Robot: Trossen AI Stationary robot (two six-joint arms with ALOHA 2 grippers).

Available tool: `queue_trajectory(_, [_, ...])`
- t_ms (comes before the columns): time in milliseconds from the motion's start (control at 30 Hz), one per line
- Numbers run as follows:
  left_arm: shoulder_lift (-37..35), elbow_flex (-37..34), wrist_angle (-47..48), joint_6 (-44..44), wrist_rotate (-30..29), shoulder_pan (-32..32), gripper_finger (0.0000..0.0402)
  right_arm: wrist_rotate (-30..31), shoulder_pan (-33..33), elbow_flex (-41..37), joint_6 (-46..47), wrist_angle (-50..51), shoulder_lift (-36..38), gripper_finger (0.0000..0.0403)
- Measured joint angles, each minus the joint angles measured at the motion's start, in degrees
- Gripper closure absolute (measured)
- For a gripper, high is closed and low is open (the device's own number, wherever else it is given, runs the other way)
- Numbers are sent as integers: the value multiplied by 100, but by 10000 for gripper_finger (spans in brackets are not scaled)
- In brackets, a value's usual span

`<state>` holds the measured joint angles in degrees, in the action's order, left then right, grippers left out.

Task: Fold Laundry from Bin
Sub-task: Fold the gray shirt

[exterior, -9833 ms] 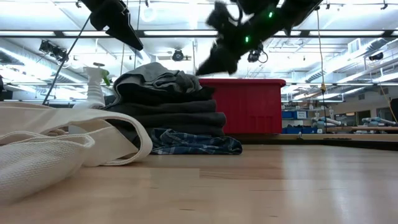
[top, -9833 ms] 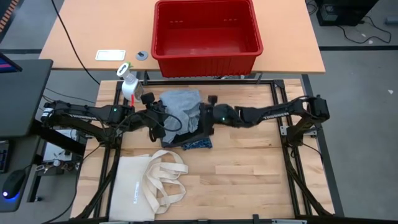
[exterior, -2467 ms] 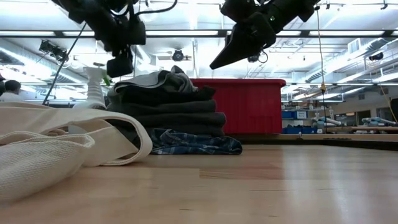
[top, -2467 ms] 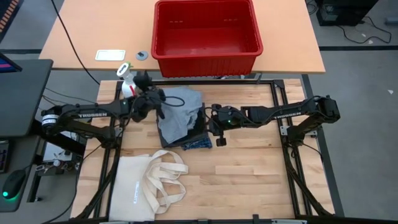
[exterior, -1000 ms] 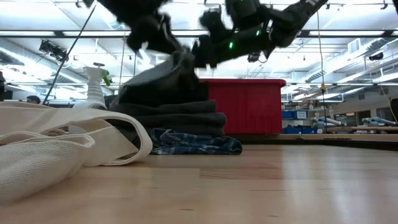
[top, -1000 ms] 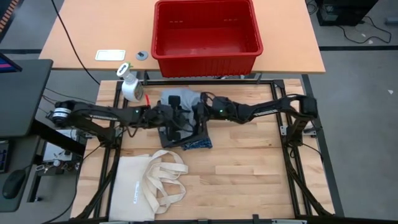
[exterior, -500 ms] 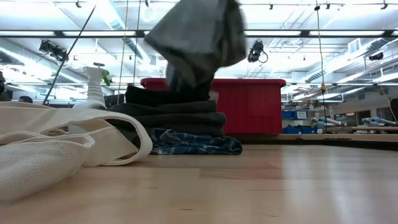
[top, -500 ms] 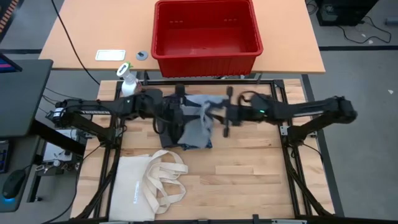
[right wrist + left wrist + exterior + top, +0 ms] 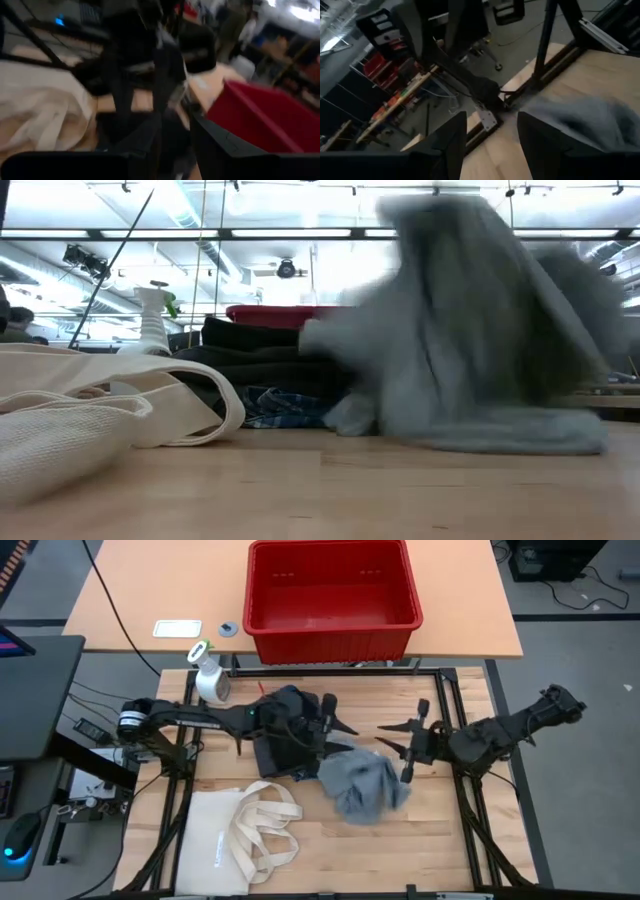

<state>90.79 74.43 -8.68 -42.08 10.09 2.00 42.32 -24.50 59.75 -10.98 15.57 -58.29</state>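
Note:
A light grey garment (image 9: 365, 785) is coming down onto the wooden table, right of and nearer than the stack of dark laundry (image 9: 285, 735). In the low view the garment (image 9: 480, 350) is blurred, with its lower edge on the table. My left gripper (image 9: 338, 718) is raised over the stack's right side and open; nothing shows between its fingers (image 9: 492, 145). My right gripper (image 9: 397, 750) is open too, raised right of the stack and just beyond the garment. The red bin (image 9: 330, 635) stands on the far table. My right gripper's nearer finger (image 9: 405, 775) shows right beside the garment's far right edge (image 9: 398, 787). Whether it touches the cloth, I cannot tell. Nothing shows between its two fingers in the right wrist view.
A cream tote bag (image 9: 230, 840) lies at the near left. A white spray bottle (image 9: 208, 680) stands at the table's far left corner. A blue plaid piece (image 9: 290, 408) lies at the bottom of the stack. Bare wood lies at the near right.
Both grippers have risen from the top of the stack, taking the light grey garment up with them. My right gripper has drawn back toward the table's right edge, and my left has gone right. The garment has left the stack and is coming down onto the table.

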Motion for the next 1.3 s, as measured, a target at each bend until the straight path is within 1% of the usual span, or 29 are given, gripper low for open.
queue_trajectory(67, [11, 0, 256, 56, 5, -4, 222, 213, -121, 0, 511, 453, -36, 289])
queue_trajectory(200, [-123, 2, 1030, 437, 3, -33, 221, 226, -219, 0, 1544, 1308, -127, 289])
queue_trajectory(300, [-262, 20, 2002, 1031, 7, -12, 221, 181, -222, 0, 2071, 1586, -227, 289])
queue_trajectory(400, [-202, 0, 3207, 1609, -2, 82, 221, 129, -218, 0, 2318, 1560, -454, 289])
queue_trajectory(433, [-88, -13, 3446, 1721, -80, 124, 221, 123, -220, 0, 2328, 1552, -559, 289])
queue_trajectory(533, [72, -189, 3927, 2292, -895, 255, 221, 117, -205, 0, 2304, 1492, -918, 289])
queue_trajectory(600, [111, -294, 3956, 2566, -1276, 387, 221, 137, -184, 0, 2299, 1486, -1160, 289])
queue_trajectory(633, [110, -406, 3947, 2588, -1350, 461, 221, 141, -161, 0, 2298, 1464, -1272, 289])
queue_trajectory(700, [106, -682, 3695, 2588, -1349, 622, 221, 167, -119, 0, 2306, 1447, -1467, 289])
queue_trajectory(867, [168, -1603, 2555, 2591, -1279, 1112, 221, 195, -80, -4, 2336, 1382, -1808, 294])
queue_trajectory(1000, [143, -2070, 2444, 2673, -969, 1422, 221, 156, -82, -4, 2421, 1421, -1834, 301])
queue_trajectory(1067, [84, -2202, 2528, 2771, -785, 1469, 221, 150, -82, -4, 2459, 1461, -1792, 303])
queue_trajectory(1133, [-20, -2282, 2782, 2775, -770, 1450, 221, 159, -82, -4, 2498, 1449, -1751, 304])
queue_trajectory(1300, [-304, -2309, 4038, 2778, -741, 1385, 221, 158, -82, -4, 2571, 1450, -1731, 304])
